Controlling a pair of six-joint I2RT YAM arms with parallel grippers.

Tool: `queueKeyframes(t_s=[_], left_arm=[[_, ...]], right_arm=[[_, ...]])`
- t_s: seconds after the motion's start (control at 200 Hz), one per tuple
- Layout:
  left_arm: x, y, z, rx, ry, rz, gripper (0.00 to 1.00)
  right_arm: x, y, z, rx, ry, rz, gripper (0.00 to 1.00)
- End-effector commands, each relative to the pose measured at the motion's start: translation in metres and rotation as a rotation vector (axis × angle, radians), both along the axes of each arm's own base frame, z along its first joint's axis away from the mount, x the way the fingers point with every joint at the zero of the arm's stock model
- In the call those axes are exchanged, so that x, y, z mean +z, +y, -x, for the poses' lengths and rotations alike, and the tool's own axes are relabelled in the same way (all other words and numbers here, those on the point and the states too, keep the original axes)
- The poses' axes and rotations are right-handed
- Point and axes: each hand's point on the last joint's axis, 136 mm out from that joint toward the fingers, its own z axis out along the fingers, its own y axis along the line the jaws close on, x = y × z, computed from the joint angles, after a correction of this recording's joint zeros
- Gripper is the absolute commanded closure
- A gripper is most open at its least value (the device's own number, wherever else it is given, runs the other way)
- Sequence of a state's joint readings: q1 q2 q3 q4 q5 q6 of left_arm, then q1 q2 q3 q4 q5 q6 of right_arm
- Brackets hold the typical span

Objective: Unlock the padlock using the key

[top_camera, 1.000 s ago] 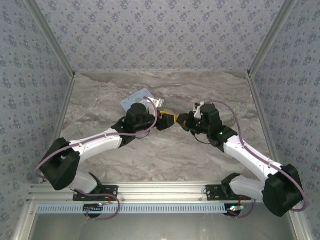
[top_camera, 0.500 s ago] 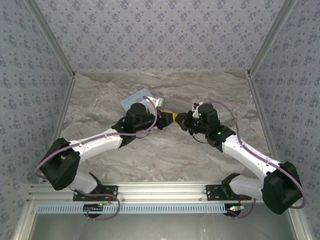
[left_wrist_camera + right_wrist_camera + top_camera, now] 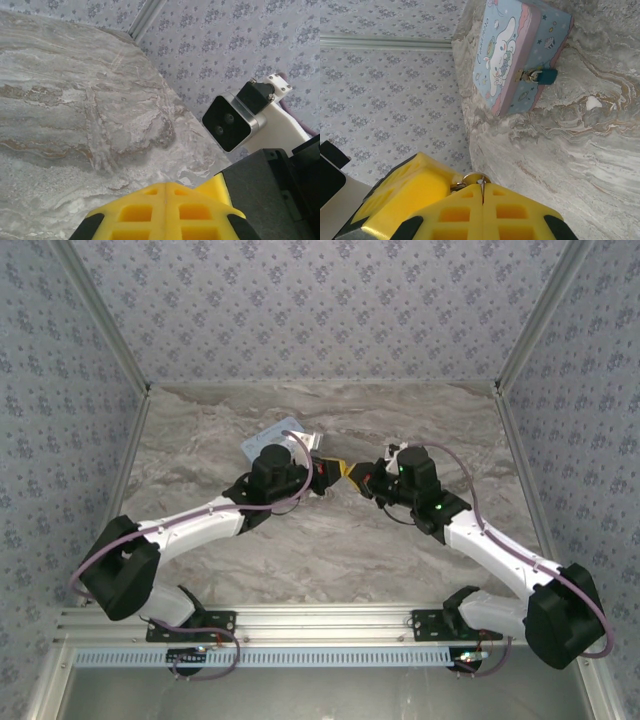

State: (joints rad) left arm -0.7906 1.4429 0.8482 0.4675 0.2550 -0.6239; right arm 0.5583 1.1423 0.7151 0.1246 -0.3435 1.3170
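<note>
Marble counter (image 3: pixel 560 165) ahead: my right end effector (image 3: pixel 482 192), clenched on the key (image 3: pixel 480 181), faces the padlock (image 3: pixel 543 76), well apart, straight forward.

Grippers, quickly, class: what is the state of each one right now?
Left gripper: closed; the key between its fingers.
Right gripper: closed, holding the key.
</note>
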Motion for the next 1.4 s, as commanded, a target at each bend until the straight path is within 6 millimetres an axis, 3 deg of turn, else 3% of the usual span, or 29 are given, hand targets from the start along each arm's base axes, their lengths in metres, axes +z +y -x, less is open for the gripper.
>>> queueKeyframes(t_s=[0.0,0.06,0.225,0.375,0.485,0.6,0.854,1.054,1.394], left_arm=[[0.010,-0.001,0.004,-0.013,-0.018,-0.006,1.00],[0.013,0.002,0.004,-0.011,-0.023,-0.007,1.00],[0.023,0.014,0.003,-0.018,-0.032,-0.008,1.00],[0.032,0.024,0.006,-0.051,-0.052,-0.051,1.00],[0.039,0.029,0.013,-0.087,-0.067,-0.091,1.00],[0.047,0.030,0.023,-0.148,-0.081,-0.107,1.00],[0.070,0.025,0.050,-0.324,-0.131,-0.100,1.00],[0.083,0.021,0.058,-0.389,-0.147,-0.062,1.00],[0.084,0.020,0.058,-0.398,-0.148,-0.055,1.00]], right_arm=[[0.021,0.003,0.004,0.023,-0.087,-0.032,1.00],[0.019,0.002,0.006,0.043,-0.117,-0.001,0.98],[0.014,-0.002,0.020,0.181,-0.248,0.130,0.70],[0.009,-0.017,0.029,0.267,-0.352,0.207,0.53],[0.043,-0.016,0.035,0.303,-0.547,0.135,0.36],[0.072,-0.014,0.048,0.362,-0.716,0.127,0.26],[0.094,-0.002,0.060,0.488,-0.833,0.064,0.36],[0.089,0.004,0.058,0.518,-0.815,0.054,0.43],[0.083,0.010,0.058,0.530,-0.801,0.054,0.54]])
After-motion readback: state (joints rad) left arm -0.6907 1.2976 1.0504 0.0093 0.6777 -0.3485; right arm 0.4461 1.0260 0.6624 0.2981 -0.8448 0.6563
